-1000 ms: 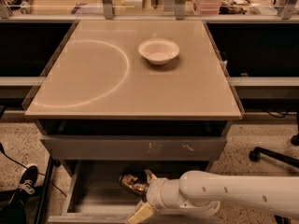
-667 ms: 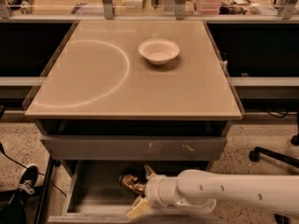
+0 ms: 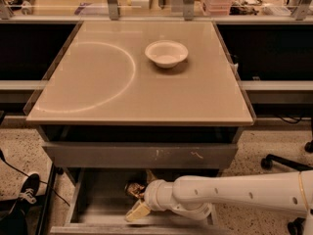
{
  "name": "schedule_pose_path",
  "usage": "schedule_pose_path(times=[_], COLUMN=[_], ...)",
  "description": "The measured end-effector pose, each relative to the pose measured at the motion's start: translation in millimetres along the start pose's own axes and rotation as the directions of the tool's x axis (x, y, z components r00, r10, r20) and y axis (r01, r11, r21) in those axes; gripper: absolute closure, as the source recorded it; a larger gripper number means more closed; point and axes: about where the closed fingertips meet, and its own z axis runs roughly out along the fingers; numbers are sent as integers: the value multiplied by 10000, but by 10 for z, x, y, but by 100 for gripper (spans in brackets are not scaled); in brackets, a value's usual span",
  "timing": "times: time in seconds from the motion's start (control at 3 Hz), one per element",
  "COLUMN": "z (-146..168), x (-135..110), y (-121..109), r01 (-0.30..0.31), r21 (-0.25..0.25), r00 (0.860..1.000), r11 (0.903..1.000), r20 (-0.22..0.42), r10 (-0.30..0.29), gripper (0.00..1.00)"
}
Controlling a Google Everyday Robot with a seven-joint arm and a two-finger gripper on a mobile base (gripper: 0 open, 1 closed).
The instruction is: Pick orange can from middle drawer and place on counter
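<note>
The orange can (image 3: 133, 188) lies in the open middle drawer (image 3: 98, 204), near the middle of its dark floor, just under the closed drawer above. My gripper (image 3: 135, 200) is down in the drawer at the can, on the end of the white arm reaching in from the right. One cream finger (image 3: 137, 211) shows just in front of the can, a little apart from it; the other is partly visible just right of and behind the can. The gripper is open around the can. The beige counter (image 3: 146, 92) above carries a white arc mark.
A white bowl (image 3: 167, 53) stands on the counter at the back right of centre. A grey drawer front with white scuff marks (image 3: 146, 154) hangs over the back of the open drawer. A shoe (image 3: 27, 190) and a chair base (image 3: 279, 160) are on the floor at either side.
The front cream finger has moved up and left, closer to the can. The can and the drawer have not moved.
</note>
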Motion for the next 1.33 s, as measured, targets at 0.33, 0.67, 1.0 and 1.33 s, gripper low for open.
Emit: schedule_pose_path(times=[0.33,0.67,1.0,1.33], z=[217,391,516,595], x=[136,287,339,448], y=[-32,-64,-168,-201], r01=[-226,-384,-236,-243], r21=[166,434,531,422], r00=[9992,9968,9936,9903], r11=[9996,9983,9983,9988], r20=[-311,-686,-1092,-1358], r10=[231,413,293,298], gripper=[0,0,0,18])
